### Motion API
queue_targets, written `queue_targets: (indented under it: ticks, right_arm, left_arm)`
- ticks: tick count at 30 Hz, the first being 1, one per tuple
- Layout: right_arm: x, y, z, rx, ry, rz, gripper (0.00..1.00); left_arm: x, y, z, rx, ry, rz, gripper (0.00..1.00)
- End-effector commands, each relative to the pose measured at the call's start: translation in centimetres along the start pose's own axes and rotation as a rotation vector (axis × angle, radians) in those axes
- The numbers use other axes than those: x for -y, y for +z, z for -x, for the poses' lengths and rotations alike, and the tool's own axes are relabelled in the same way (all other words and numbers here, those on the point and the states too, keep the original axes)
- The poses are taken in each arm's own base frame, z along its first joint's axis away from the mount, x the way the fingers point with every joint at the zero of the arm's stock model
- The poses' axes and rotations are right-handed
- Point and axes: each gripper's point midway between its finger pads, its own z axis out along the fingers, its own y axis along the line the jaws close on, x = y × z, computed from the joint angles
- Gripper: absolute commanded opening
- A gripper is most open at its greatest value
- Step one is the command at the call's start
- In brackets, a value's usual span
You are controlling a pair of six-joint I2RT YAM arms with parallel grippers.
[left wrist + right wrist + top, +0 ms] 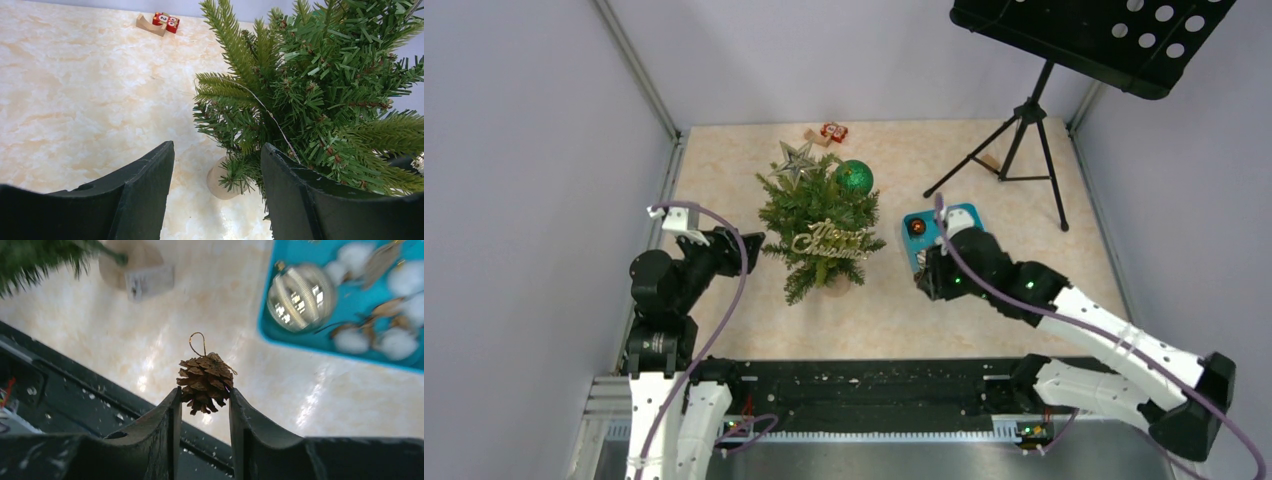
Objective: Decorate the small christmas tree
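Nearest, on the right side: right gripper (203, 394) clenched on a brown pine cone (205, 381), pinched between both fingertips, thin gold hanging loop pointing away from the fingers. Held above the marble-pattern table (724, 180), close to the near edge of a blue tray (264, 326). On the left side: left gripper (217, 146) released, jaws standing wide with nothing between them, aimed at the lower branches of the small christmas tree (819, 225) and just beside them. Seen through the gap: the pale round foot of the tree. A little farther, in the middle of the table between the two arms: the tree itself, upright, carrying a silver star (794, 160) at the top, a green glitter ball (855, 177) right of the star, and a gold "Merry Christmas" sign (828, 241) across the front. In the tray, just right of the tree: a silver ball (300, 297), white puffs (407, 277) and brownish pieces too blurred to name. Farther back on the right: a black music stand (1024, 130) on its tripod. At the far edge, behind the tree: a small red block (834, 131) touching a small wooden piece (150, 25).
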Motion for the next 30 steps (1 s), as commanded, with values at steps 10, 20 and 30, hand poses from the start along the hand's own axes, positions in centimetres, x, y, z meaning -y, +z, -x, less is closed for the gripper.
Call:
queue_targets:
  ticks: [10, 20, 30]
  right_arm:
    - [-3.8, -8.6, 14.9, 0.304, -0.421, 0.422, 0.04]
    - [-6.4, -8.6, 20.1, 0.342, -0.592, 0.530, 0.05]
    - [-4.2, -6.5, 13.3, 0.109, -0.442, 0.496, 0.06]
  left_arm:
    - [1.6, -0.2, 1.3, 0.021, 0.059, -0.080, 0.69]
    - [1.9, 0.2, 1.0, -0.018, 0.054, -0.111, 0.69]
    - [1.4, 0.8, 0.9, -0.027, 0.048, -0.097, 0.69]
